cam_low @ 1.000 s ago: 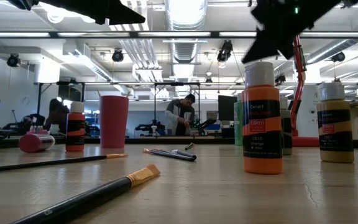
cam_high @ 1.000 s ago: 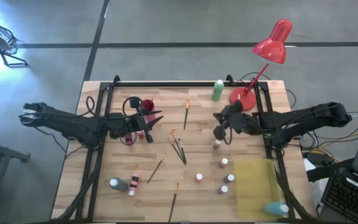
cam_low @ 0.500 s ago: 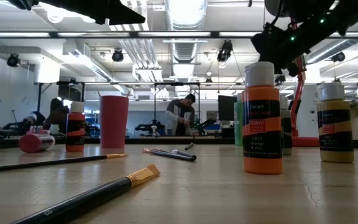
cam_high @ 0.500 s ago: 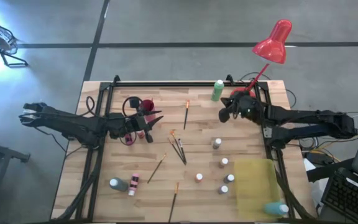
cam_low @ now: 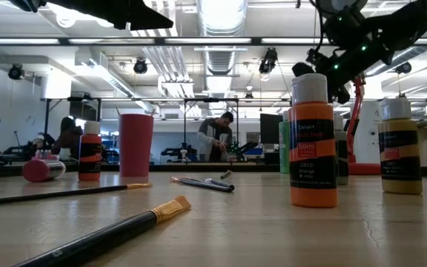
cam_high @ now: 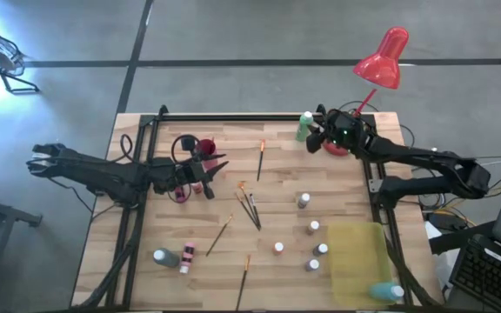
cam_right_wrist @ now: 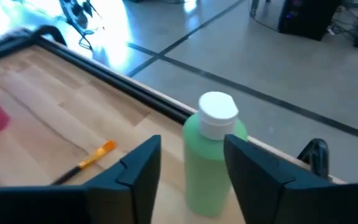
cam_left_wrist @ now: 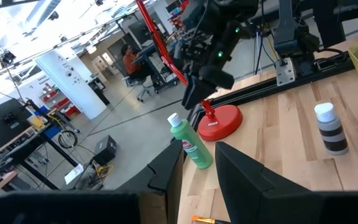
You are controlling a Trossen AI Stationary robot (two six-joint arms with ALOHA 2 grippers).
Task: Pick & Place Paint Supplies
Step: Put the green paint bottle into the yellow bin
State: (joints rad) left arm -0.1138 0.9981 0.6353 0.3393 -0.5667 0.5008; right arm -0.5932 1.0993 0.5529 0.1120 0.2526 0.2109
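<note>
Right gripper (cam_right_wrist: 188, 171): fingers apart, empty, approaching tall green white-capped plastic paint bottle (cam_right_wrist: 211, 152) standing at table's far edge beside red lamp base (cam_high: 337, 139). Advice: centring body between fingers before closing.

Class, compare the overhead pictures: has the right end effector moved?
Yes. The right end effector has moved toward the table's far edge, ending beside the green bottle near the red lamp base.

Two dark jointed arms with black cables and small green lights.
</note>
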